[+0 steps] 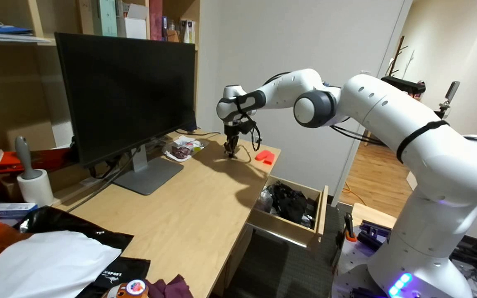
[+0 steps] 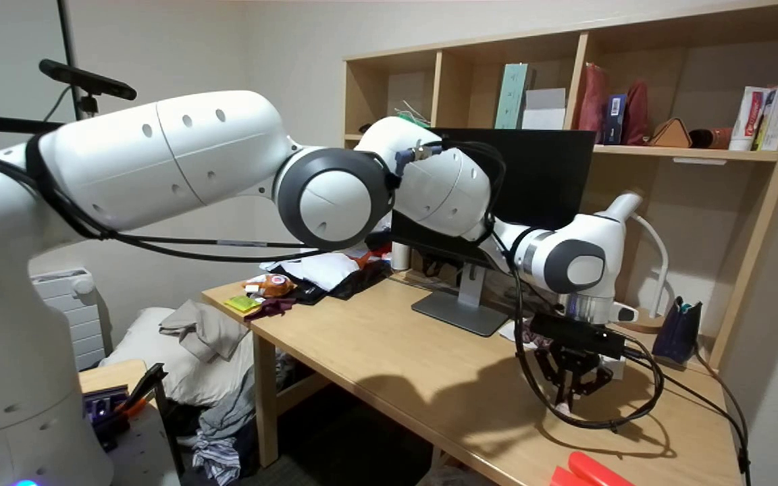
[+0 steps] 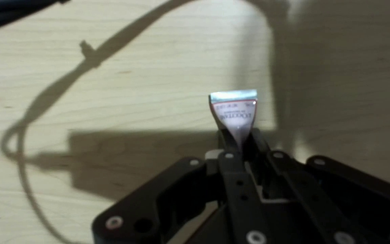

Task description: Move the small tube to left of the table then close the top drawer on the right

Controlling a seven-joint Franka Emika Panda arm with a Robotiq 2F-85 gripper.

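Evidently, the tube (image 3: 236,113) is gripped by the fingers (image 3: 259,140), at or just above the table (image 1: 193,207); through its tapering shape, it might be squeezed out when carried. Farther off, the open drawer (image 1: 280,227) could be jammed by its black contents (image 1: 290,203).

I see the arm (image 1: 391,111) stretched far out from its base (image 1: 422,265), climbing at a slant to the elbow (image 2: 333,199), then running down to the wrist (image 2: 575,263). Below that, the end effector (image 3: 240,140) hangs straight down, its two fingers (image 3: 261,143) side by side in a pinch with little space between them. Blue lights (image 1: 400,284) glow low on the base.
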